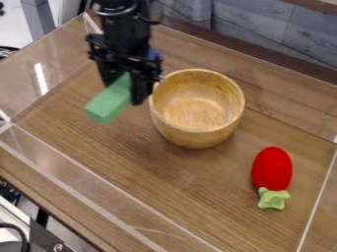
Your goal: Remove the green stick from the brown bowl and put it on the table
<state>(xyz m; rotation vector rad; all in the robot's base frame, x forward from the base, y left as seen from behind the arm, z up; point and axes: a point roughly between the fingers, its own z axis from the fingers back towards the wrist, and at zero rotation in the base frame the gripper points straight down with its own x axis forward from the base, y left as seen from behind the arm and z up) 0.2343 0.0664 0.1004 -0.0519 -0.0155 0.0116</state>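
Note:
My gripper (122,87) is shut on the green stick (110,102), a light-green block that hangs tilted from the fingers, above the table (118,177) and just left of the brown bowl (198,108). The stick is outside the bowl's rim and off the tabletop. The wooden bowl sits upright near the table's middle, and its inside looks empty. The black arm rises from the gripper toward the top of the view.
A red strawberry-like toy (271,172) with a green stem lies at the right front. Low clear acrylic walls (53,69) edge the tabletop. Bare wood lies left of and in front of the bowl.

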